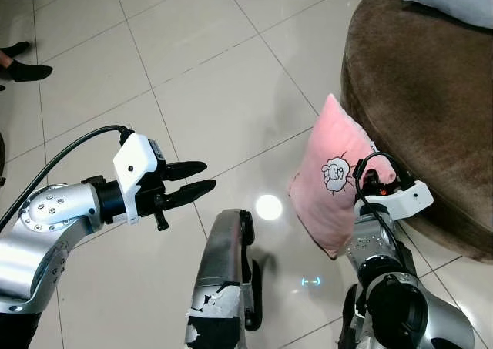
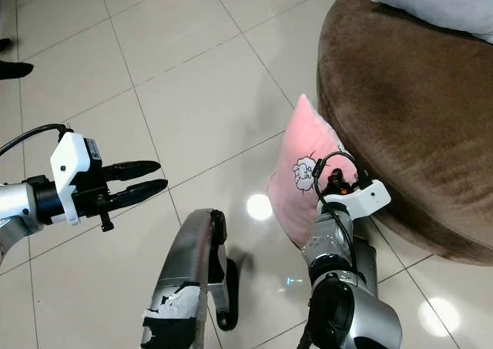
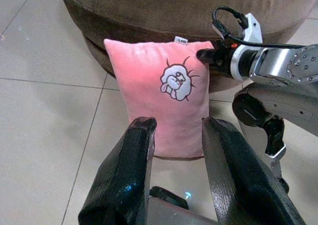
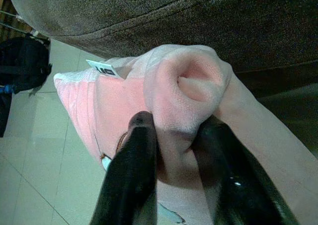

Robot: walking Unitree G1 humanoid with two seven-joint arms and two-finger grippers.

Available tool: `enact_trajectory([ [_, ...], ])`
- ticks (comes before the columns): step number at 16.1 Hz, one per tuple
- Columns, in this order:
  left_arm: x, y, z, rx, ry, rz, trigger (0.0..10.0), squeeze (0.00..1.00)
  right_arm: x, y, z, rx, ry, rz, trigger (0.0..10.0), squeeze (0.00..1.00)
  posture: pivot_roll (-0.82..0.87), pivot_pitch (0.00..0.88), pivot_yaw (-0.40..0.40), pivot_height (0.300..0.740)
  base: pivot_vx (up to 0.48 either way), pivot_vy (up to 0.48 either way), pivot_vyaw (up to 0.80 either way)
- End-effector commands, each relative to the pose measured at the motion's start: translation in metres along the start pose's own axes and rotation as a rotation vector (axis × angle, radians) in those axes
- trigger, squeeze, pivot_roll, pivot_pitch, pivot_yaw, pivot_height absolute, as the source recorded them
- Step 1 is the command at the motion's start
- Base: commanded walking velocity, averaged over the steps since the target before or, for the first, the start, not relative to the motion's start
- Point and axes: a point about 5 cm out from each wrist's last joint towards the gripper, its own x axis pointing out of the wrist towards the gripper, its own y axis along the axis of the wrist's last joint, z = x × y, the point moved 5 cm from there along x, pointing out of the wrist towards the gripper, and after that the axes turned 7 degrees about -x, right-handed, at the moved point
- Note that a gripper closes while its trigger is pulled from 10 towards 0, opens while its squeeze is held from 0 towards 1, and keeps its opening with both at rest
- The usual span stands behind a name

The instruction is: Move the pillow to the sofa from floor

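Pillow (image 3: 159, 106): pink plush cloth, soft nap, matt. Sofa (image 1: 431, 110): brown velvety fabric, matt. Floor (image 1: 208, 87): pale tile, glossy, reflective. Right end effector (image 4: 174, 135): fingers glossy black plastic. Left end effector (image 1: 202, 177): same; arm brushed metal.

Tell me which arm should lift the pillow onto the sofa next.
Right. The right gripper is already pinching a fold of the pink pillow, which stands against the brown sofa. The left gripper hangs open over bare floor, apart from the pillow.
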Motion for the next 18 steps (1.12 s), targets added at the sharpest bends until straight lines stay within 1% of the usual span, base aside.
enact_trajectory([
  [1, -0.007, -0.003, -0.005, -0.001, 0.011, -0.024, 10.0, 0.0, -0.008, -0.015, 0.005, 0.0, -0.017, -0.039, 0.0, 0.0, 0.43, 0.321, 0.242, 0.546, 0.0, 0.0, 0.0],
  [3, -0.01, -0.007, -0.009, -0.005, 0.014, -0.029, 10.0, 0.0, -0.008, -0.016, 0.005, 0.004, -0.014, -0.038, 0.0, 0.0, 0.43, 0.318, 0.242, 0.546, 0.0, 0.0, 0.0],
  [5, -0.011, -0.013, -0.011, -0.013, 0.016, -0.034, 10.0, 0.0, -0.009, -0.018, 0.001, -0.006, 0.006, -0.041, 0.0, 0.0, 0.42, 0.318, 0.245, 0.546, 0.0, 0.0, 0.0],
  [7, -0.006, -0.025, -0.013, -0.025, 0.017, -0.038, 10.0, 0.0, -0.011, -0.021, -0.004, -0.007, 0.029, -0.043, 0.0, 0.0, 0.41, 0.313, 0.239, 0.546, 0.0, 0.0, 0.0],
  [9, -0.001, -0.029, -0.024, -0.032, 0.032, -0.027, 10.0, 0.0, -0.011, -0.022, -0.005, -0.003, 0.04, -0.044, 0.0, 0.0, 0.39, 0.298, 0.221, 0.546, 0.0, 0.0, 0.0],
  [10, -0.001, -0.031, -0.03, -0.04, 0.049, -0.019, 10.0, 0.0, -0.012, -0.023, -0.011, -0.009, 0.063, -0.046, 0.0, 0.0, 0.37, 0.292, 0.211, 0.546, 0.0, 0.0, 0.0],
  [11, -0.002, -0.035, -0.034, -0.054, 0.068, -0.012, 10.0, 0.0, -0.013, -0.026, -0.023, -0.019, 0.108, -0.043, 0.0, 0.0, 0.36, 0.291, 0.203, 0.546, 0.0, 0.0, 0.0],
  [13, 0.0, -0.047, -0.04, -0.081, 0.1, -0.001, 10.0, 0.0, -0.018, -0.027, -0.053, 0.005, 0.212, -0.009, 0.0, 0.0, 0.3, 0.284, 0.178, 0.546, 0.0, 0.0, 0.0],
  [14, 0.0, -0.052, -0.042, -0.092, 0.117, 0.006, 10.0, 0.0, -0.022, -0.026, -0.07, 0.049, 0.262, 0.021, 0.0, 0.0, 0.26, 0.272, 0.165, 0.546, 0.0, 0.0, 0.0],
  [15, 0.005, -0.057, -0.046, -0.106, 0.143, 0.036, 10.0, 0.0, -0.033, -0.019, -0.097, 0.066, 0.345, 0.082, 0.0, 0.0, 0.19, 0.241, 0.138, 0.546, 0.0, 0.0, 0.0],
  [16, 0.008, -0.055, -0.051, -0.12, 0.16, 0.073, 10.0, 0.0, -0.044, -0.006, -0.12, 0.09, 0.4, 0.14, 0.0, 0.0, 0.15, 0.225, 0.129, 0.546, 0.0, 0.0, 0.0],
  [17, 0.013, -0.053, -0.052, -0.127, 0.164, 0.102, 10.0, 0.0, -0.052, 0.007, -0.134, 0.108, 0.438, 0.179, 0.0, 0.0, 0.11, 0.208, 0.114, 0.546, 0.0, 0.0, 0.0],
  [18, 0.02, -0.047, -0.055, -0.129, 0.164, 0.145, 10.0, 0.0, -0.059, 0.029, -0.149, 0.118, 0.475, 0.231, 0.0, 0.0, 0.07, 0.184, 0.101, 0.546, 0.0, 0.0, 0.0],
])
